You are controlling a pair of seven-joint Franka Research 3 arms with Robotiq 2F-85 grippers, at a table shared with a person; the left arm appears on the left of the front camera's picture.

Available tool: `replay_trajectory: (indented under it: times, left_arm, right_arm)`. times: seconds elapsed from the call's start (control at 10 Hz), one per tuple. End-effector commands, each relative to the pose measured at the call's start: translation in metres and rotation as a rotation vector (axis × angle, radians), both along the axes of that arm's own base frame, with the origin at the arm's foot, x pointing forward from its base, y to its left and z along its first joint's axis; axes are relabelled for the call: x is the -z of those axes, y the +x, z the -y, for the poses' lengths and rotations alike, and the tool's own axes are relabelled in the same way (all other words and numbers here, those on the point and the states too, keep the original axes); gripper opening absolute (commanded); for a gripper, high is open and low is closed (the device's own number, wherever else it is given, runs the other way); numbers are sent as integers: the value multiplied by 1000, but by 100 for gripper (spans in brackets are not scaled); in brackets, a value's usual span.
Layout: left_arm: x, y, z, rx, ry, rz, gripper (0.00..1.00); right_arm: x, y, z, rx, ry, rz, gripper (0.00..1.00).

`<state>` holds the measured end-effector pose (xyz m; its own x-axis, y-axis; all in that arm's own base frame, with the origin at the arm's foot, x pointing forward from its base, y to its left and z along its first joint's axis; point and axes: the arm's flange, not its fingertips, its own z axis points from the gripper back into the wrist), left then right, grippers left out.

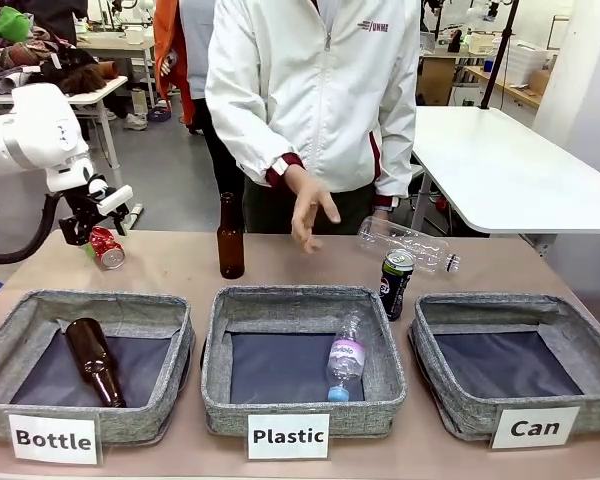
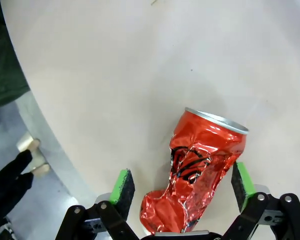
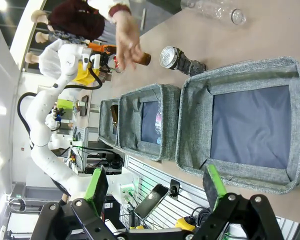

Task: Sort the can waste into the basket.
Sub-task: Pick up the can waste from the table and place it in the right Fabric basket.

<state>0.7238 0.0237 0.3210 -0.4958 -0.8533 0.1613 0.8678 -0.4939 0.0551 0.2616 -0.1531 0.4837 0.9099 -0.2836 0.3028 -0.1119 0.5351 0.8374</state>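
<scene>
Tan tabletop (image 1: 180, 265) shared with a person on the far side. Along the near side, three grey fabric baskets: Bottle basket (image 1: 5, 340), Plastic basket (image 1: 215, 350), Can basket (image 1: 580, 335).

Far left, close to the table's rim: dented red can (image 2: 205, 160), lying on its side between the pads of the left gripper (image 2: 181, 175). Jaws spread, not clamped. One green pad (image 2: 122, 185) clear of the metal, the other close against it, contact too fine to call.

Second, black-and-blue can (image 1: 395, 283) upright between the Plastic basket and the Can basket, just beside the latter's corner. Nothing in that basket but dark lining. Right gripper (image 3: 155, 192) poised by its near side, jaws wide, nothing between.

Likely trouble: uneven closing. With one pad arriving first, a light rounded can apt to roll or skid, and the table's edge near enough for a fall to the floor. Crumpled waist also a poor seat for flat pads, so a twist or slip in the lift probable if pinched off-centre.

Then a long carry rightward, over two wrong baskets, past an upright brown bottle (image 1: 230, 237) and the person's hand (image 1: 310, 205). Low pass apt to knock the bottle, early release apt to land the can under the wrong card.
</scene>
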Motion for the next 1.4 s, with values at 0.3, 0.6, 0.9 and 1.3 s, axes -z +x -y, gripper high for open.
replay_trajectory:
  times: [0.3,0.6,0.9,1.3]
  left_arm:
    - [13,-5,5,-3,116,81,100]
    - [13,-5,3,-15,138,96,11]
    - [12,-3,3,-30,141,83,0]
    - [-5,-7,-7,-74,101,15,0]
  right_arm:
    - [-1,1,2,-6,13,31,100]
    - [-1,1,2,-6,13,31,100]
    - [-1,1,2,-6,13,31,100]
    - [-1,1,2,-6,13,31,100]
